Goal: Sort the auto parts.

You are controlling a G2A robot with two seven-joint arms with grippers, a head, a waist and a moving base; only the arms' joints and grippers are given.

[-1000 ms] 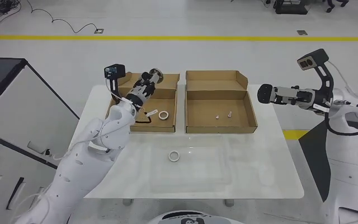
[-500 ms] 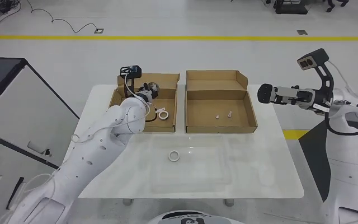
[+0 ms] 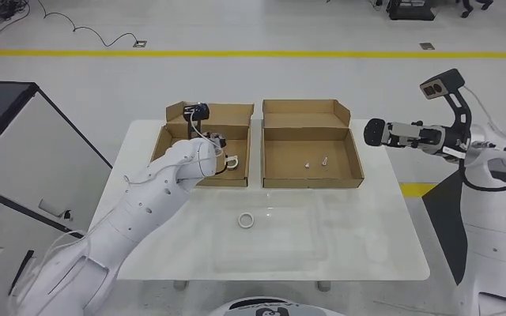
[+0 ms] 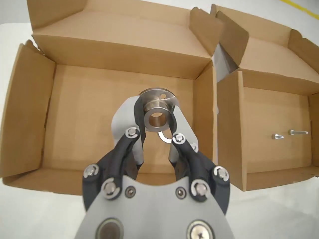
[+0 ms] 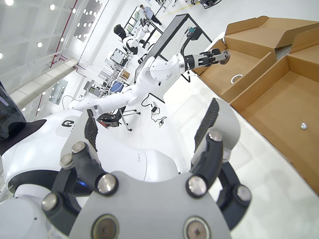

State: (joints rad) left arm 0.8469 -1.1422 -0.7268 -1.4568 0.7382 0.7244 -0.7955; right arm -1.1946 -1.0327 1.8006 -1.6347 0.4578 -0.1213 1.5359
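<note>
Left wrist view caught the left gripper [image 4: 155,114] clamped on a silver flanged metal bushing [image 4: 159,96], hanging over the left brown cardboard box [image 4: 82,115], above 1 white ring [image 4: 164,137] on its floor. The right gripper [image 5: 152,123] hung spread wide and empty.

White table [image 3: 379,237]; beyond it a yellow floor line [image 3: 253,54] — black cable [image 3: 77,28] nearby; black-framed panel [image 3: 47,142] alongside.
</note>
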